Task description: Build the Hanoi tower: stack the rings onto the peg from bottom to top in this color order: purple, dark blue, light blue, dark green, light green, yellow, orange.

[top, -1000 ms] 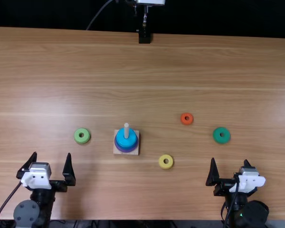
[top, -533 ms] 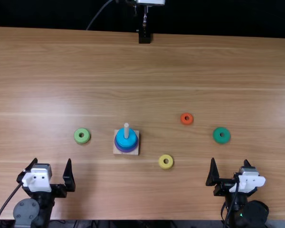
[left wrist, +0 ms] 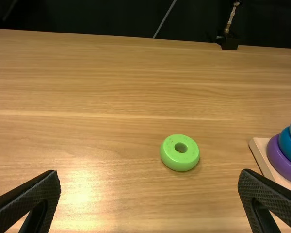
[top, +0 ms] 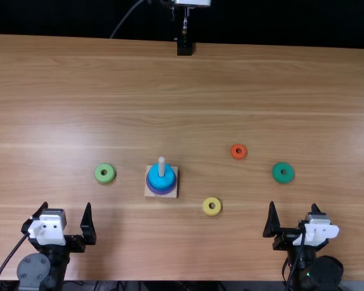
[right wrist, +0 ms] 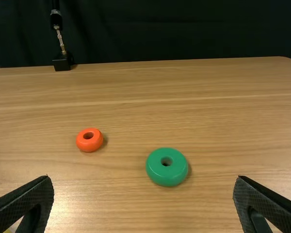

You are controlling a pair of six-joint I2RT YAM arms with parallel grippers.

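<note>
ok so both claws have their fingers spread wide. left claw [top: 67,204] is near the close edge of the worktop [top: 188,91], right claw [top: 293,204] same deal on its side. arm bases are cut off at the bottom of the top view btw.

peg [top: 161,165] pokes up w/ three rings around it: purple ring [top: 161,192] at the bottom, then dk blue ring [top: 162,187], then lt blue ring [top: 167,172]. the two blues kinda blend from above, easier to split in the left wrist view, but there the stack & its wooden base [top: 150,193] get cut off at the edge. purple's mostly covered by dk blue tbh.

rest are loose & flat on the worktop: lt green ring [top: 105,179] btwn the left claw and the base, a bit farther out; yellow ring [top: 212,211] near the base, on the right claw's side; orange ring [top: 238,156] farther out; dk green ring [top: 283,179] out in front of the right claw.

right wrist view has a sliver of yellow by one finger, too little to id.
</note>
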